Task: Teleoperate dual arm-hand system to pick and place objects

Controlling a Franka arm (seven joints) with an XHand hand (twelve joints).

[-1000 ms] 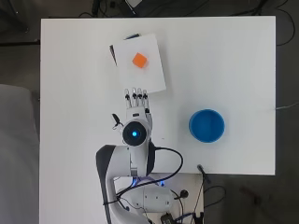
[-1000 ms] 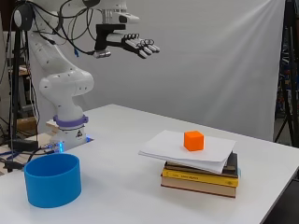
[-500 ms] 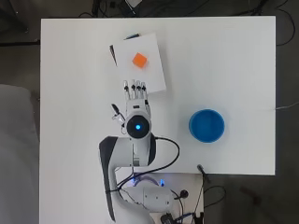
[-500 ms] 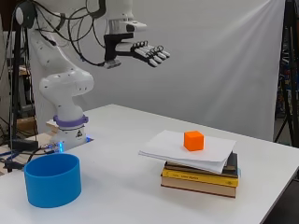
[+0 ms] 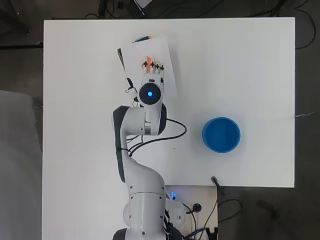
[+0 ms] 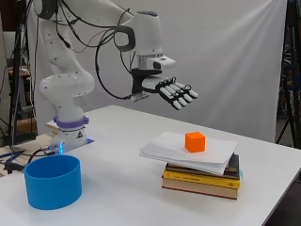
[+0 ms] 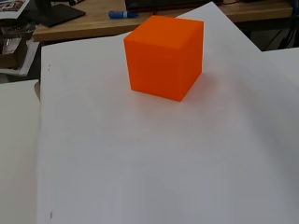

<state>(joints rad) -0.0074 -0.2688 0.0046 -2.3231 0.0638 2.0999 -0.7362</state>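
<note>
One orange cube (image 6: 194, 141) sits on a sheet of white paper (image 6: 207, 150), and that paper lies on top of a small stack of books (image 6: 200, 176) on the white table (image 6: 122, 197). The cube rests flat, roughly in the middle of the sheet, with bare paper on every side of it; the wrist view shows it (image 7: 164, 56) close up with its edges clean and nothing touching it. Above the cube, and a little toward the arm's side of it, hangs the hand (image 6: 174, 92), palm down, its fingers straight and spread, holding nothing and clear of the cube with open air between them. Seen from overhead, the hand (image 5: 152, 67) covers most of the cube, so only slivers of orange (image 5: 149, 62) show between the fingers, with the paper (image 5: 167, 82) spreading out around them. The white arm (image 6: 70, 94) rises from its base at the table's edge and bends over toward the books. A blue bowl (image 6: 52, 181) stands on the table well apart from the books, nearer the arm's base and off to one side of it; from overhead it (image 5: 221, 135) appears as a round blue ring on bare table.
</note>
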